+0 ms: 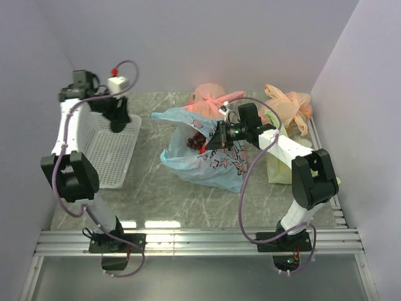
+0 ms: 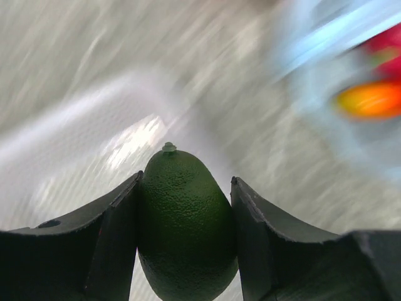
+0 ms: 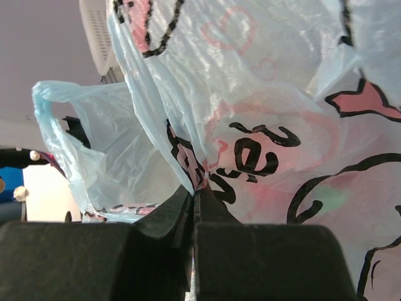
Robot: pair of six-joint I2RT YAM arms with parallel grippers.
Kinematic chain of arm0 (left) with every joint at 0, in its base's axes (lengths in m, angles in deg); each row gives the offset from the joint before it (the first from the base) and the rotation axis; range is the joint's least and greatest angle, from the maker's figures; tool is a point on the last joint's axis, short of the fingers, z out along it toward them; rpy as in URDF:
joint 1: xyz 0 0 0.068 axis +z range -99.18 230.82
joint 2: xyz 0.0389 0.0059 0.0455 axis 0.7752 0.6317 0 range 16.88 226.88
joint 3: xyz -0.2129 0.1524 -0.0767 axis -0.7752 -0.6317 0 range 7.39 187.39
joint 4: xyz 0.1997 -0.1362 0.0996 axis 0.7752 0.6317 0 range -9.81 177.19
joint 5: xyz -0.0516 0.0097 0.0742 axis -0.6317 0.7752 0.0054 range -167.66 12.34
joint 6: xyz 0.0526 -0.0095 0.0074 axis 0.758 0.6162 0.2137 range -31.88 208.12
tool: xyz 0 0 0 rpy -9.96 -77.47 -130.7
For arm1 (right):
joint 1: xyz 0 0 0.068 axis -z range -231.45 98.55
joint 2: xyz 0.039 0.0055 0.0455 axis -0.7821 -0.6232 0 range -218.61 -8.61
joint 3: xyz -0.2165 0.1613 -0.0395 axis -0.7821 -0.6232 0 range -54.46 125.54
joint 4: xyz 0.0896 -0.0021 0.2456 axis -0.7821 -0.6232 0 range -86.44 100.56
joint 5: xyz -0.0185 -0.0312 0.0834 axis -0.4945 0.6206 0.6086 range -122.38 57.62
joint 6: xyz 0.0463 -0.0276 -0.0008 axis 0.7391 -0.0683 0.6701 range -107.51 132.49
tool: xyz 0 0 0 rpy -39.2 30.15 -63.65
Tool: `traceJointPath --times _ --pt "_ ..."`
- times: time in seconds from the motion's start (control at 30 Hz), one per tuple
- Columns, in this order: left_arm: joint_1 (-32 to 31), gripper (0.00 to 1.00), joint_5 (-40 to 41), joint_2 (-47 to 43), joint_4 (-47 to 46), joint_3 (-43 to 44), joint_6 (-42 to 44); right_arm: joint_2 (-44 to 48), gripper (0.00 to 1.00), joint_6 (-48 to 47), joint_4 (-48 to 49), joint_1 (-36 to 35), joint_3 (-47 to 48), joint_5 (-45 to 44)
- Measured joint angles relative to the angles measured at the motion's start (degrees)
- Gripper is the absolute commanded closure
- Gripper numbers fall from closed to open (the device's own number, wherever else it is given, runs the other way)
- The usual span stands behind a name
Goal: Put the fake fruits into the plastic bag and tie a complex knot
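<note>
Our left claw (image 2: pixel 186 183) gripped the dark green oblong plastic fruit (image 2: pixel 185 238) across its middle, stem nub pointing away, above the white perforated plastic basket (image 1: pixel 119 157). We judged it was held ready for carrying to the bag. Our right claw (image 3: pixel 194 199) was closed on a fold of the thin translucent light blue plastic bag (image 3: pixel 269 125) with its pink-and-dark print, seemingly to keep the mouth lifted open. The bag lay crumpled mid-tabletop (image 1: pixel 169 194), no knot visible, something red showing inside.
</note>
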Motion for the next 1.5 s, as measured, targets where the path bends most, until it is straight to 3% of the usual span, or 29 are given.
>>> traceJointPath --times 0.2,0.33,0.37,0.43,0.47,0.53,0.57,0.6,0.67,0.87,1.1,1.2,1.5 --pt "-20.41 1.00 -7.13 -3.30 -18.25 -9.99 -13.31 0.00 1.00 -0.26 -1.79 0.76 2.64 0.39" --pt "-29.99 0.96 -8.92 -2.69 -27.69 -16.41 -19.47 0.00 1.00 0.00 -2.40 1.66 3.76 0.59" --pt "-31.87 0.83 -9.16 -2.05 -29.51 -16.92 -20.87 -0.02 1.00 0.11 -2.38 1.90 3.89 0.74" --pt "-35.08 0.66 -9.29 -0.39 -32.94 -17.05 -23.43 0.00 1.00 0.66 -2.36 2.36 3.89 1.03" --pt "-36.52 0.52 -9.31 0.61 -34.86 -17.05 -24.76 -0.02 1.00 0.92 -2.36 2.54 3.89 1.11" --pt "-38.18 0.42 -9.25 2.21 -36.59 -17.00 -26.38 -0.02 1.00 1.11 -2.38 2.95 3.89 1.25" --pt "-38.75 0.28 -9.16 2.99 -36.57 -16.79 -26.84 -0.02 1.00 1.09 -2.40 3.15 3.89 1.25" --pt "-39.01 0.05 -8.92 3.56 -36.35 -16.46 -26.91 -0.02 1.00 1.09 -2.54 3.34 3.89 1.25" --pt "-39.10 0.01 -7.82 4.24 -34.82 -14.99 -26.88 -0.02 1.00 0.87 -2.82 3.63 3.89 1.25" --pt "-34.69 0.01 -7.39 1.42 -29.99 -8.98 -26.49 -0.02 1.00 -1.03 -3.98 3.82 3.56 1.27" --pt "-19.30 0.04 -6.43 -8.48 -29.33 -8.00 -28.09 -0.02 1.00 -4.07 -6.23 3.91 3.52 1.25" --pt "-14.43 0.02 -4.76 -10.54 -28.41 -8.02 -24.94 -0.02 1.00 -5.35 -7.28 3.91 3.54 1.25" --pt "-13.68 0.01 -4.66 -6.43 -26.38 -15.63 -15.58 -0.63 1.00 -8.07 -10.64 3.91 5.53 1.40"
